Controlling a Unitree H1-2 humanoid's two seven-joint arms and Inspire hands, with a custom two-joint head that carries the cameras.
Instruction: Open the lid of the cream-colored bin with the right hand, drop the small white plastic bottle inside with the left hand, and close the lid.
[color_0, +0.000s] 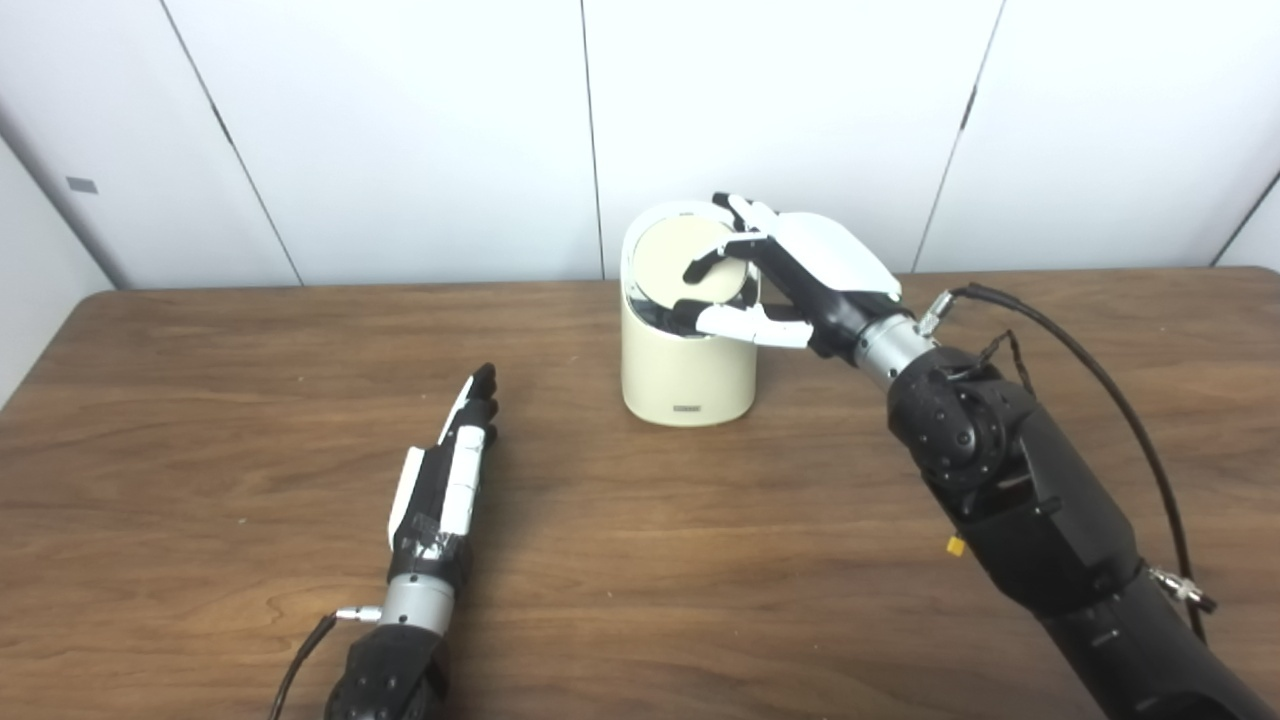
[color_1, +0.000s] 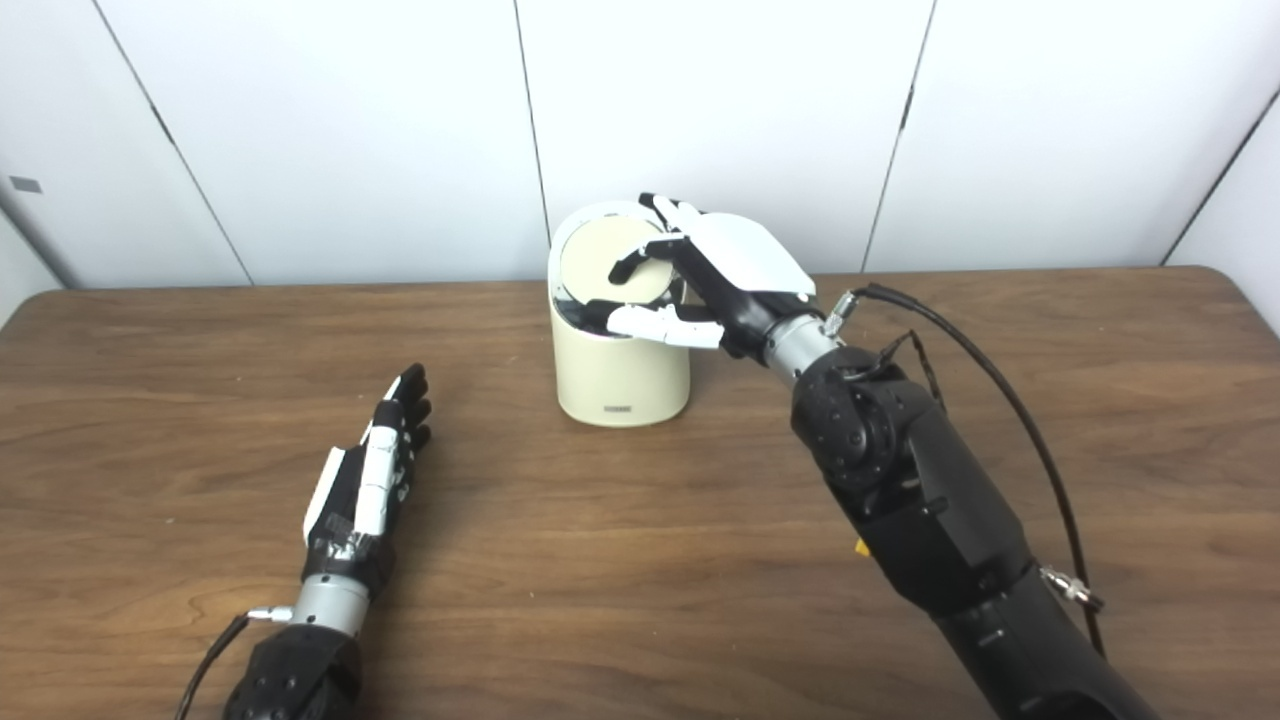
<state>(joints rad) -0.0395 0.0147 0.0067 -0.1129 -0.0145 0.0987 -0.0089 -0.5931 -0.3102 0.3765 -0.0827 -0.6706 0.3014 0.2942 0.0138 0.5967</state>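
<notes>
The cream-colored bin (color_0: 686, 375) stands at the table's back middle. Its round lid (color_0: 670, 262) is tilted up, face toward me, with a dark gap at the front rim. My right hand (color_0: 790, 270) is at the bin's top from the right. Its fingers (color_0: 712, 263) lie over the lid's upper edge and face, and its thumb (color_0: 745, 322) reaches along the front rim below the lid. My left hand (color_0: 455, 455) is held on edge over the table to the bin's front left, open and empty. No small white bottle is in view.
The brown wooden table (color_0: 700, 560) runs to a white panelled wall at the back. A black cable (color_0: 1100, 370) loops from my right wrist along the forearm over the table's right side.
</notes>
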